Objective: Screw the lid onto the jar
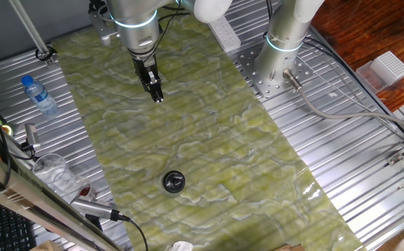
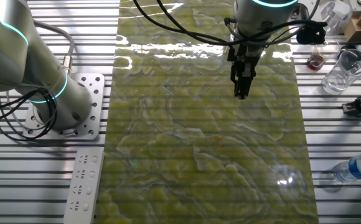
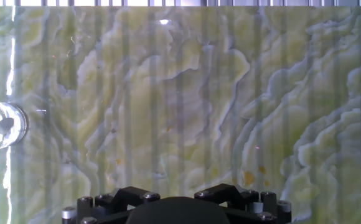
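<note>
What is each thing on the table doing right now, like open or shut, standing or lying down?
gripper: wide open, holding nothing, up above the green mat.
lid: sitting on top of the jar; how tight it is cannot be told.
jar: standing upright on the mat, apart from the gripper.
water bottle: standing upright, blue cap on.
clear cup: looks empty.

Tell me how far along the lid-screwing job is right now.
Barely started, by the look of it. In one fixed view a small black-capped jar stands alone on the green mat; whether its lid is screwed tight cannot be judged. The hand hangs well away from it, holding nothing visible, fingers spread wide open. Reaching the jar and turning the lid appear left to do.
</note>
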